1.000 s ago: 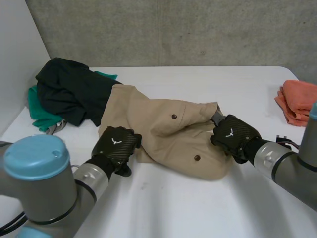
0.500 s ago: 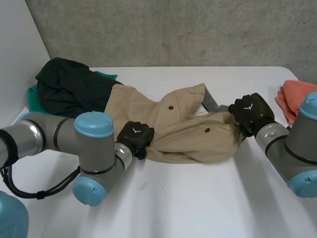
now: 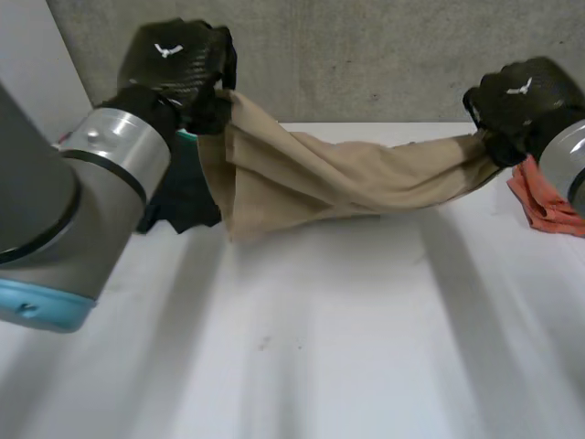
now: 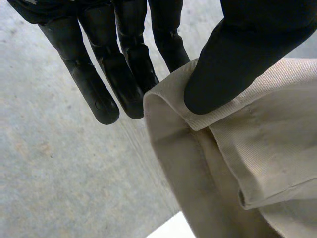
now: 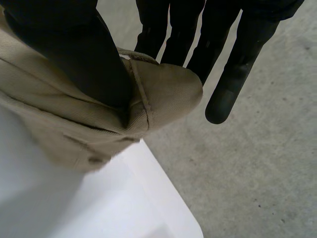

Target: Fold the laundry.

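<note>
White worktop (image 3: 366,320) below | beige garment (image 3: 347,183) stretched aloft | left hand (image 3: 178,69) pinching one end | right hand (image 3: 516,96) pinching the other

The garment (image 3: 347,178) is plain tan, the cloth (image 3: 547,206) orange, the pile (image 3: 183,197) black — and the table (image 3: 320,347) white.
</note>
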